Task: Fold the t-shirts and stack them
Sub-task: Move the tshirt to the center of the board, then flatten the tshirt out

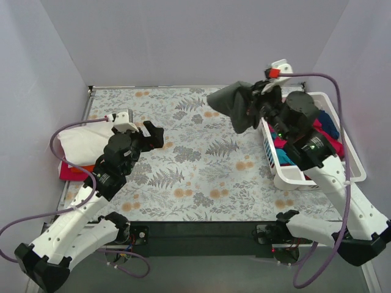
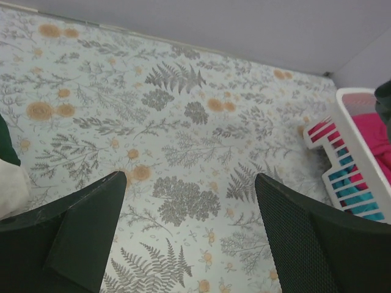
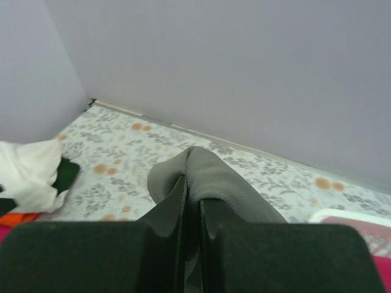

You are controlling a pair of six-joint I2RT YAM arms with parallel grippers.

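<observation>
Right gripper [image 3: 192, 204] pinches grey shirt [image 1: 229, 108], which hangs bunched just left of basket [image 1: 287, 178]. Left gripper [image 1: 154, 134] is wide and empty, well left of it. I judge it best to lower slowly, then spread the shirt flat.

Bright, soft, even light; shadows on the bench [image 1: 195, 165] are faint. Ahead of the left tool [image 2: 190, 180] it shows sharp; the right tool [image 3: 192, 195] looks dark, slightly blurred.

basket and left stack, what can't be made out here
- Top view: right arm covers much of the basket; shirts inside uncountable.
- Top view: white t-shirt hides those under it; only red and orange edges show.
- Right wrist view: shut right gripper hides the dark grey t-shirt below the pinch.
</observation>
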